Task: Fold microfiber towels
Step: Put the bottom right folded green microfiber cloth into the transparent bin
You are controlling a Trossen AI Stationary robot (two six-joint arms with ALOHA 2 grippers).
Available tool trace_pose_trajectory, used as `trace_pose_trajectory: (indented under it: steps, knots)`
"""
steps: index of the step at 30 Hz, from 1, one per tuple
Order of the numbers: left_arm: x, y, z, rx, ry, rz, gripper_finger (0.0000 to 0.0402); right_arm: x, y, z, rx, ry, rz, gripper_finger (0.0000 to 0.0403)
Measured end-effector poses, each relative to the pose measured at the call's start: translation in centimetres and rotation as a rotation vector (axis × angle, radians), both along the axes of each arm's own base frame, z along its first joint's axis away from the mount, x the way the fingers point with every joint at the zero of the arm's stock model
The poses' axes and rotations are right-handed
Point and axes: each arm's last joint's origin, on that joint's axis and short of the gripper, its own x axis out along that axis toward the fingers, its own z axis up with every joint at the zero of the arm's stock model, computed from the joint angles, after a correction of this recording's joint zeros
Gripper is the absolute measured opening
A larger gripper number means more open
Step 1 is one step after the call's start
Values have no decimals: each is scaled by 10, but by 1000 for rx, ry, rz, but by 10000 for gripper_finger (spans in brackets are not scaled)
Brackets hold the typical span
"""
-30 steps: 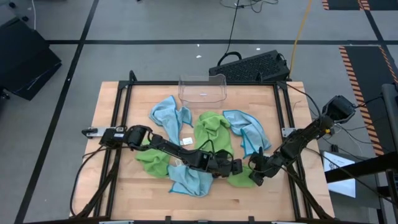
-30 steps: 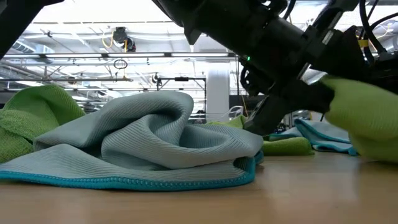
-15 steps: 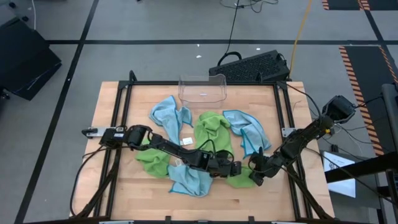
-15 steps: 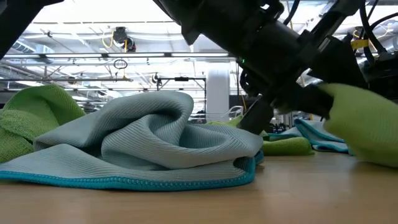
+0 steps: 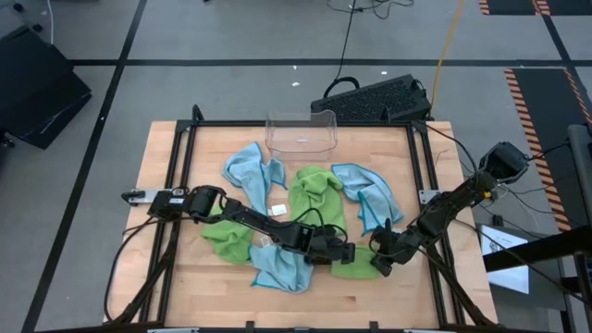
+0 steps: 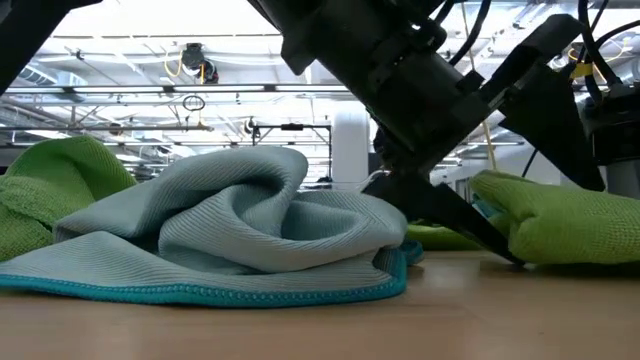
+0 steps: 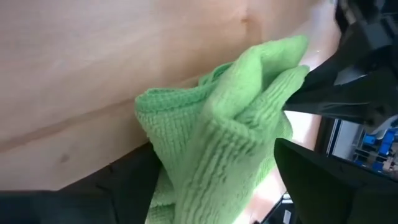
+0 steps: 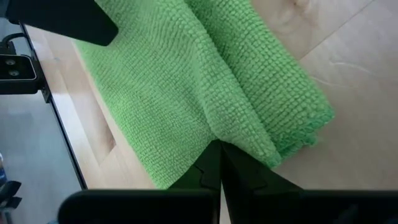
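Front green towel: lies on the wooden table near its front edge, right of centre, between the two grippers.
Left gripper: low at the green towel's left side, fingers spread wide — one dark finger stands clear on each side of the bunched cloth in the left wrist view, not pinching it.
Right gripper: at the same towel's right edge, fingers pressed together on a fold of it; in the right wrist view the cloth rises straight out of the closed tips.
Front blue towel: just left of the left gripper, near the front edge, partly under the left arm; it fills the low view's foreground.
Hidden: the left arm covers the meeting of the front blue and green towels, and from above I cannot tell where the held towel's left edge ends.
Held towel's look: lime green, nubby weave, doubled into thick rounded folds; no tag shows.
Left green towel: behind and left of the blue one, crumpled, crossed by the left arm.
Middle green towel: heaped at table centre, a small white tag beside it.
Rear blue towels: one at rear left, one at right — both rumpled.
Clear plastic bin: at the rear edge, apart from the towels.
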Motion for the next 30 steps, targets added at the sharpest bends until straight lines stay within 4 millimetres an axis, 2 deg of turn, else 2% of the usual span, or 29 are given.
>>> trace_pose_trajectory:
  steps: [5, 7, 13, 16, 21, 22, 26, 30]
  knots:
    - [-2, -7, -5, -23, 23, -5, 301, 0, 0, 0, 0, 0, 0, 0]
    - [-1, -8, -6, -43, 15, 8, 282, 0, 0, 0, 0, 0, 0, 0]
    - [9, -13, -31, -79, -56, 83, 215, 0, 0, 0, 12, 3, -22, 0]
    - [11, -13, -30, -63, -99, 81, 164, 1, 0, 0, 19, -4, -23, 0]
    - [13, -9, -31, 11, -126, 18, 33, 1, 1, 1, 22, -8, -22, 0]
    - [13, -9, -31, 16, -132, 16, 22, 1, 1, 1, 24, -10, -21, 0]
    - [11, -7, -22, 34, -125, 25, 19, 1, 1, 7, 46, -35, -12, 0]
    - [4, 3, -8, 150, -56, 23, 17, -1, -1, 17, 70, -89, 11, 3]
